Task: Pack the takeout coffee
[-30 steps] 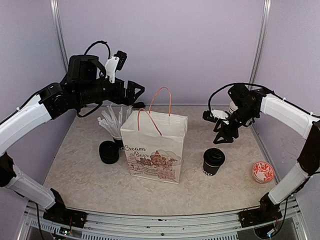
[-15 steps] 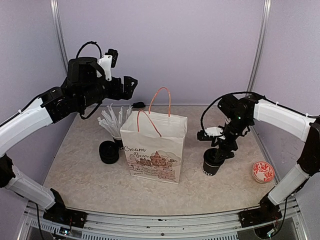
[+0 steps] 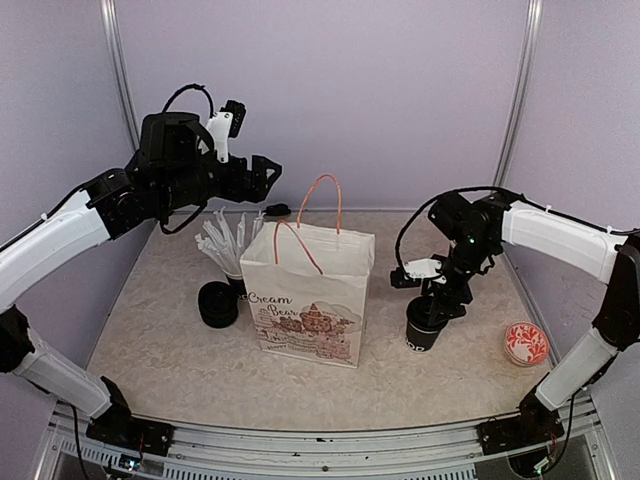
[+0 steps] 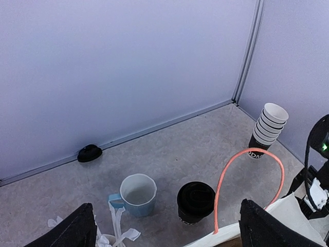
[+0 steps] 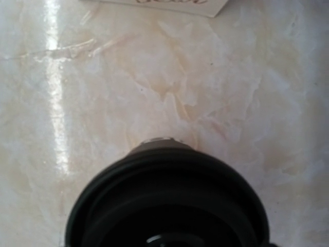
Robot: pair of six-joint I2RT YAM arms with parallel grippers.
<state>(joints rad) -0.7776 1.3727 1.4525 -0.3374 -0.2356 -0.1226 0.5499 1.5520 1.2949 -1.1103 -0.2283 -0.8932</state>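
So the table [image 3: 170,350] is a beige marbled top. The bag [image 3: 310,300] stands pretty much dead centre. Right at its 9 o'clock sits a low black round thing [image 3: 218,304], lid or cup, can't tell. Just behind that, at 10, there's a cup of sticks [image 3: 230,262], close to the bag. At the bag's 3 o'clock stands a lidded cup [image 3: 424,328], and further out at 4, near the edge, a red patterned disc [image 3: 526,343]. Behind the bag at 12 are a blue mug [image 4: 138,194] and a second lidded cup [image 4: 196,201], near each other, not touching. There's a cup stack [image 4: 267,128] at 2 and a small black blob [image 4: 89,152] by the far wall at 12.
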